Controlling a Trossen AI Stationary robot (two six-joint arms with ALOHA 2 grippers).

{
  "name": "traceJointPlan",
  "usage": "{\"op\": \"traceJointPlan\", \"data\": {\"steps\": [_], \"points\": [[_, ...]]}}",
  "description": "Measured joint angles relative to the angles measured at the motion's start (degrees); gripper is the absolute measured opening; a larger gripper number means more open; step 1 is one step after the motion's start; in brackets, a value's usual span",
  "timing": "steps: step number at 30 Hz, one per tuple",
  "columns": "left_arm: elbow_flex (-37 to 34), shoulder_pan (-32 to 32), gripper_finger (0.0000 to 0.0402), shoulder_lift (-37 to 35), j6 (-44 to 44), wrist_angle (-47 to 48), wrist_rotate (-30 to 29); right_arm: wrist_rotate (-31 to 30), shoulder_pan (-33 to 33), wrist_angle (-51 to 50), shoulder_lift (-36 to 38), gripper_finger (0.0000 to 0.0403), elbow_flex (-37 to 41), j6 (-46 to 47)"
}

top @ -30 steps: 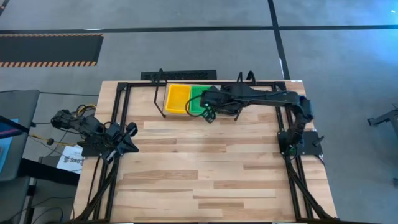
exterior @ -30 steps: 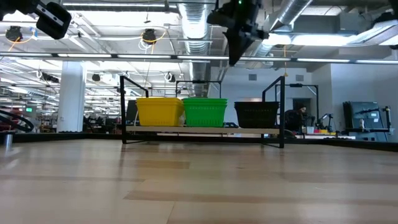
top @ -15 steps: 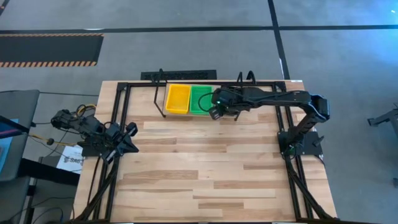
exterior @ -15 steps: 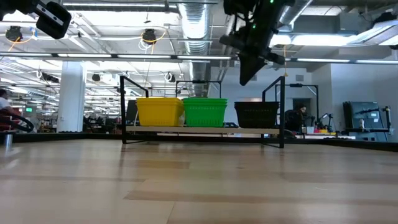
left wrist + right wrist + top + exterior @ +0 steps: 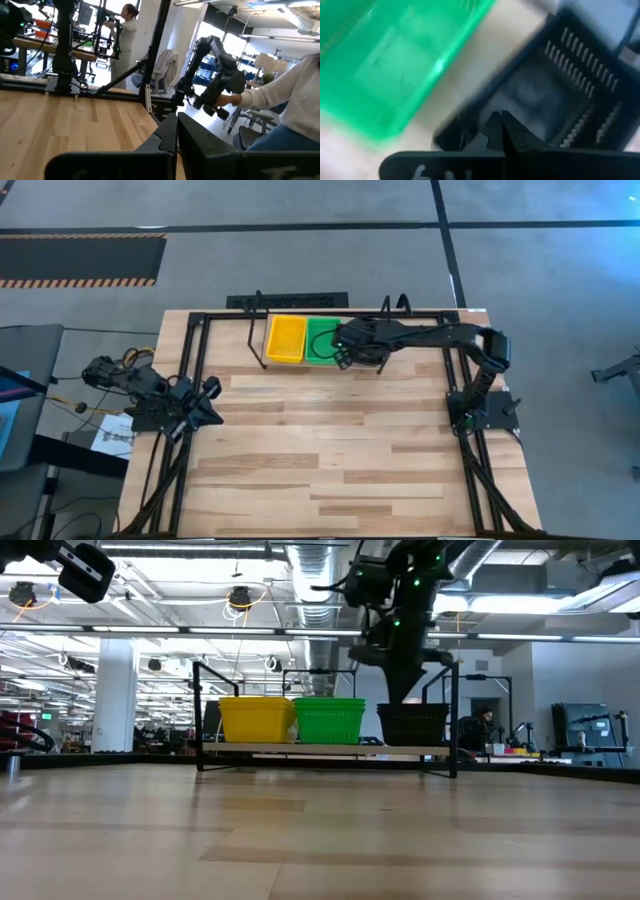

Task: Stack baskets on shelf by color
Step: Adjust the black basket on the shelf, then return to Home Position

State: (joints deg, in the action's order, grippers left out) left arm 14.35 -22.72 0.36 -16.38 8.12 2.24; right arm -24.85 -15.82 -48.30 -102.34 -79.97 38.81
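Three baskets stand side by side on the low black shelf (image 5: 325, 750) at the table's far side: yellow (image 5: 257, 719), green (image 5: 329, 720) and black (image 5: 412, 724). My right gripper (image 5: 405, 696) is shut, points steeply down and hangs just above the black basket (image 5: 565, 95), over its wall nearest the green basket (image 5: 395, 60). In the high view the right arm covers the black basket, and the yellow (image 5: 285, 339) and green (image 5: 321, 338) ones show. My left gripper (image 5: 207, 393) waits shut near the table's left edge, holding nothing.
A large black frame (image 5: 190, 380) edges the wooden table. Bare wood (image 5: 330, 450) stretches from the shelf to the near edge. Beyond the table a person's sleeve and hand (image 5: 280, 100) hold another arm's handle, and another person (image 5: 125, 30) stands farther back.
My right gripper has come down from high above the shelf and toward the table's right, ending just over the black basket; it has rolled a little and stayed shut. The baskets have kept still.
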Motion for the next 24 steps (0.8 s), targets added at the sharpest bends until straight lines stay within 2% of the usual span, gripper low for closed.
{"op": "traceJointPlan", "data": {"steps": [5,16,24], "points": [[0.0,0.0,0.0000,0.0,-0.4,-0.1,-0.1,2.9,0.6,1.5,-1.3,0.0000,-0.2,0.0],[0.0,0.0,0.0000,0.0,-0.4,0.2,0.0,2.5,2.0,3.2,1.5,0.0000,-0.4,-0.4],[0.0,0.0,0.0000,0.0,-0.6,0.2,0.0,2.3,4.4,5.1,7.9,0.0000,-0.4,-4.0]]}}
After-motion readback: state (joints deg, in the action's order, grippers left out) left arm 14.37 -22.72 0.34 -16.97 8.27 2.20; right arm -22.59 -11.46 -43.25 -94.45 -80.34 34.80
